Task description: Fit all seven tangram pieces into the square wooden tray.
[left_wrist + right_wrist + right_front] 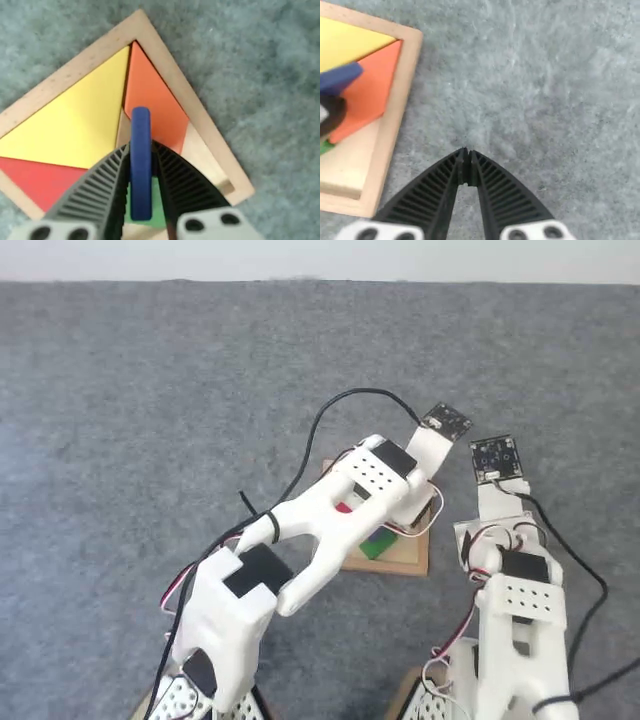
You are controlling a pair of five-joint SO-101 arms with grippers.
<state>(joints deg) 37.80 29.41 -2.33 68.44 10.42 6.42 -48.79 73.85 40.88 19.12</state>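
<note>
Placing step: your left gripper (140, 150) is clamped on the blue piece (140, 125), held on edge over the tray (196, 112) gap. Next, lay it flat. Right gripper (465, 156) is pressed together, empty.

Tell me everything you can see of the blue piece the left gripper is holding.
The blue piece is a dark blue flat tile with a smooth, painted look, seen edge-on with a rounded end. It stands on edge, clamped between the left gripper's ribbed black fingers, over the wooden tray by the orange piece. Its outline is hidden; whether it touches the tray cannot be told.
</note>
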